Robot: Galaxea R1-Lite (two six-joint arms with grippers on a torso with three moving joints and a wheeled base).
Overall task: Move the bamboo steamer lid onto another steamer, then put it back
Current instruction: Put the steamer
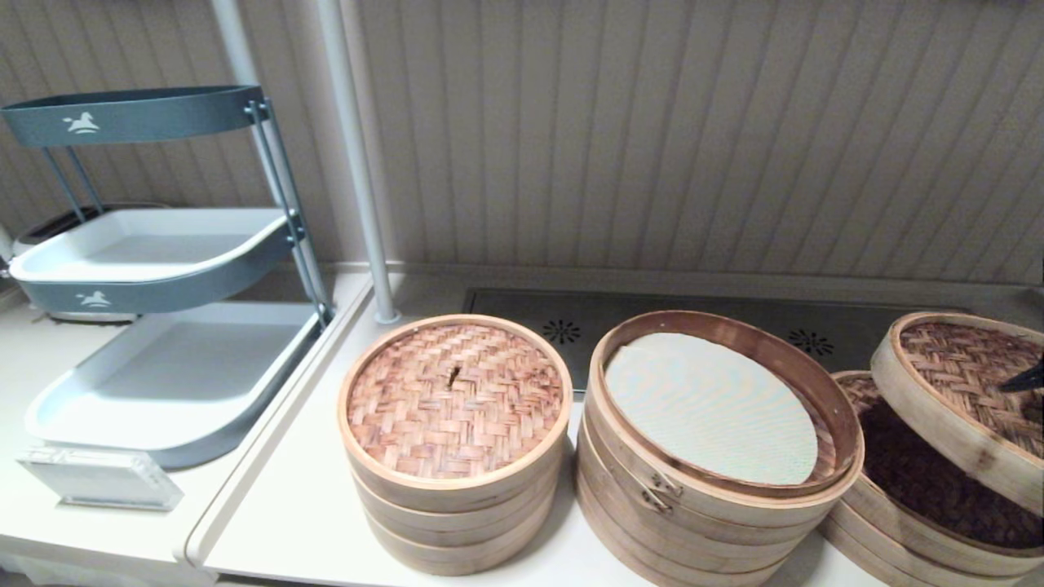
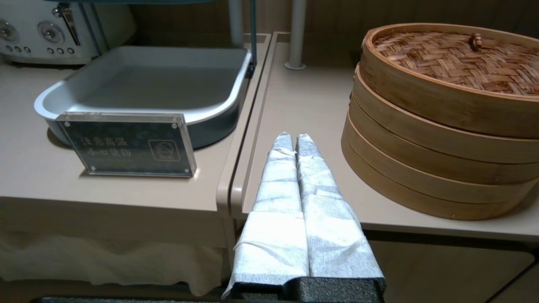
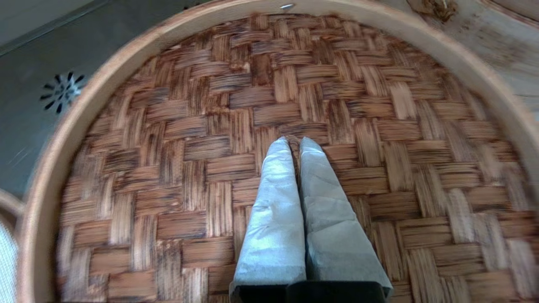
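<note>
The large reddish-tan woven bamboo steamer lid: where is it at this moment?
Head view, far right: the large reddish-tan woven bamboo steamer lid sits tilted over the low steamer with the dark brown woven lid, held by the right tool.

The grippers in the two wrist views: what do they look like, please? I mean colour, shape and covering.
Both look alike. The left gripper has two long fingers that narrow toward rounded tips, each wrapped in wrinkled silver-grey cloth or tape, rising from a black textured base. The right gripper has the same tapered fingers in a paler grey wrapping on a black base. No cables or markings are visible.
</note>
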